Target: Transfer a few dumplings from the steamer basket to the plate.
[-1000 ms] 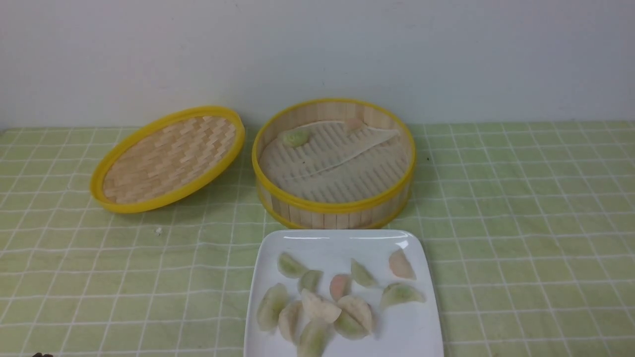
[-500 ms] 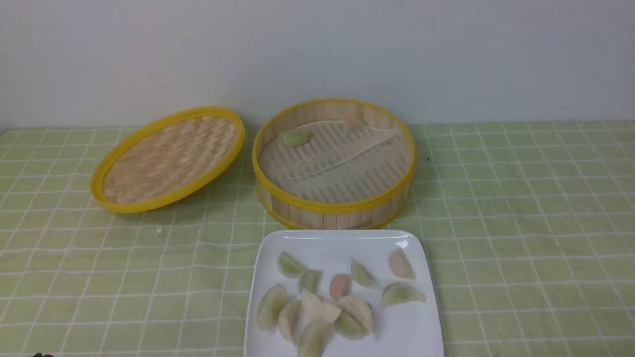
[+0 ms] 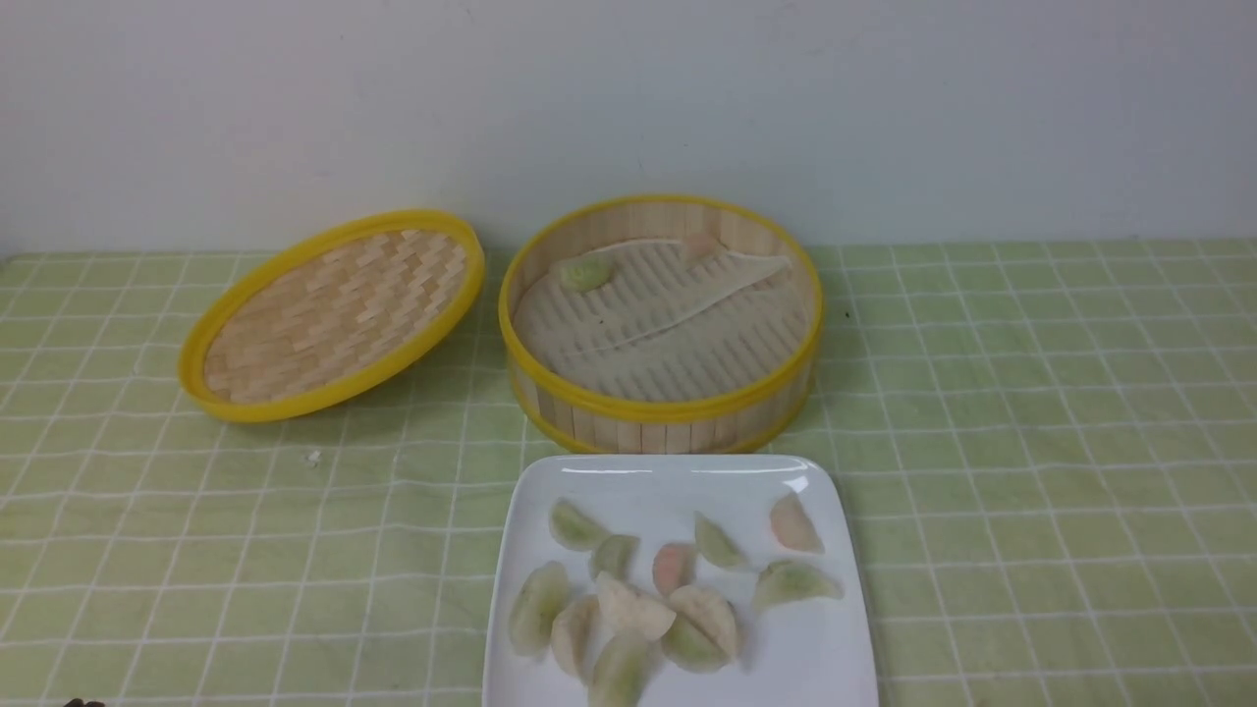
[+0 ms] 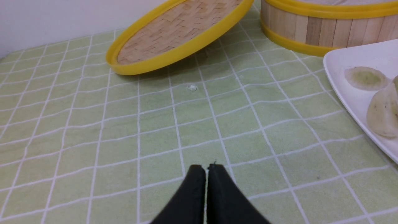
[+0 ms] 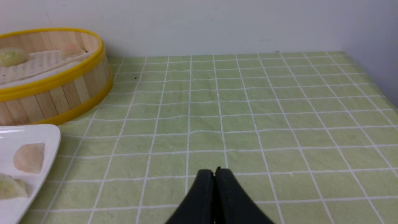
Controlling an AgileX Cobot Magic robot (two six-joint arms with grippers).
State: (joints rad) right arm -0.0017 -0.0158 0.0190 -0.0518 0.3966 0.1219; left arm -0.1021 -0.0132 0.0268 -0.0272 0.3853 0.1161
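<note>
While a green checked cloth (image 3: 1031,442) spreads beneath everything, the white plate (image 3: 805,653) sits nearest, bearing most of the dumplings (image 3: 636,609). Just beyond it stands the steamer basket (image 3: 663,407), holding one green dumpling (image 3: 585,272) and one pinkish dumpling (image 3: 698,246). Left of the basket, the woven lid (image 3: 334,319) lies tilted. The left gripper (image 4: 206,169) and right gripper (image 5: 215,172) have their fingertips pressed together, pinching nothing.

Through the left wrist camera I see my left gripper (image 4: 207,169) closed over the checked green cloth (image 4: 149,130). The yellow-rimmed lid (image 4: 180,48) leans tilted (its support looks unclear), and dumplings (image 4: 384,112) sit on the plate (image 4: 337,73).
</note>
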